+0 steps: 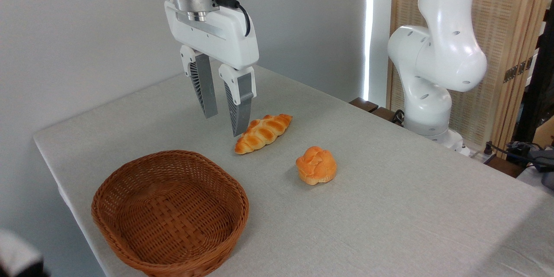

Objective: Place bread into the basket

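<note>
The bread [316, 165], a small round orange-golden bun with a knotted top, lies on the grey tablecloth right of centre. The wide brown wicker basket [130, 190] sits at the front left with nothing in it. My gripper [224, 124] hangs above the table behind the basket, fingers pointing down and open with nothing between them. It is well to the left of the bun and apart from it.
A long braided golden loaf [263, 133] lies just right of my fingertips, between gripper and bun. The arm's white base [433, 73] stands at the table's back right edge. The table's left edge runs close to the basket.
</note>
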You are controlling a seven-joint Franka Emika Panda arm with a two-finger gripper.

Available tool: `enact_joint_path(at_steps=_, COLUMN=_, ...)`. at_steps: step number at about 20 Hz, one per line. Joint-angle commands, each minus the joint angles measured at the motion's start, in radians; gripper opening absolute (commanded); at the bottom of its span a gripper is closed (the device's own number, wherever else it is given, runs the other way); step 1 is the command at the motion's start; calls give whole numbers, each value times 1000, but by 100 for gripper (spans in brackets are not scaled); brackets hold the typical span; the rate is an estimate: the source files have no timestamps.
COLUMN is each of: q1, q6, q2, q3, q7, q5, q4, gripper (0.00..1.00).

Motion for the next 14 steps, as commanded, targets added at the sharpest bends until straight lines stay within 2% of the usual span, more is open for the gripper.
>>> enact_joint_path(at_steps=1, q1=-1, q6=-31, q2=-2, q3=9, q7=-2, q5=-29, q4=9, gripper=100)
enact_joint_path(at_steps=14, q1=-1, q6=-34, q2=-2, q3=7, q7=-2, q5=-37, q4=9, gripper=100)
